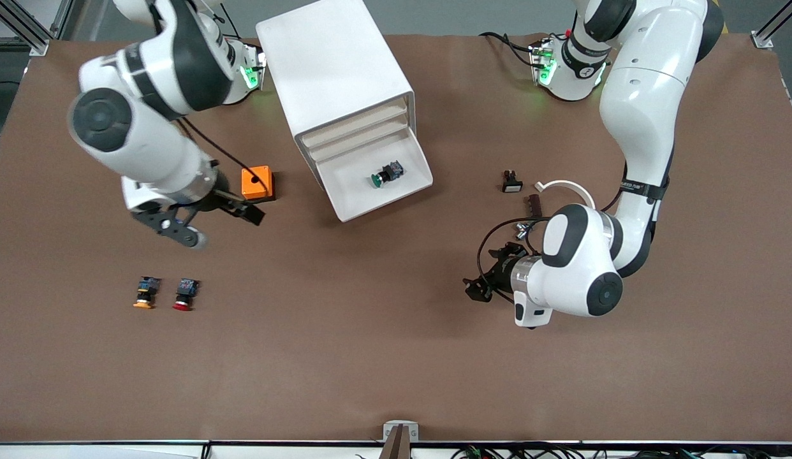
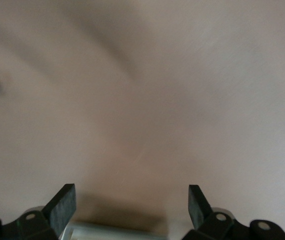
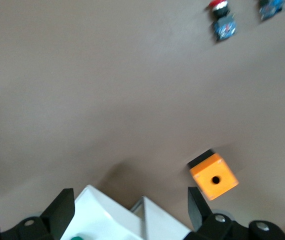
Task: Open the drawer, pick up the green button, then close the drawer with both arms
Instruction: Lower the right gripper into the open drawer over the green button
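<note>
Cabinet: you are looking at one boxy white plastic cabinet [image 1: 335, 70] with smooth rounded edges, sitting near the tabletop's edge where the arm bases stand; three shallow tray-drawers are stacking in it.
Drawer: the lowest drawer [image 1: 351, 191] is standing pulled out, a glossy white tray with a pale front lip.
Button: one button [image 1: 388, 174] with a round green cap, black body and blue rear block is lying on its side in the open drawer.
Other buttons: two alike, one yellow-capped [image 1: 145, 292] and one red-capped [image 1: 185, 294], are lying side by side toward the right arm's end of the tabletop, nearer the front edge.
Cube: one matte orange cube [image 1: 256, 183] with a round hole is sitting beside the cabinet.
Small parts: one black part with a white face [image 1: 511, 182] and a white curved strip [image 1: 562, 187] are lying toward the left arm's end.
Tabletop: you are seeing a plain brown matte surface [image 1: 370, 357].
Right gripper [image 1: 227, 220]: hovering beside the cube with black fingers spread, holding nothing.
Left gripper [image 1: 476, 285]: hanging low over bare tabletop, fingers [image 2: 62, 206] spread apart, holding nothing.
</note>
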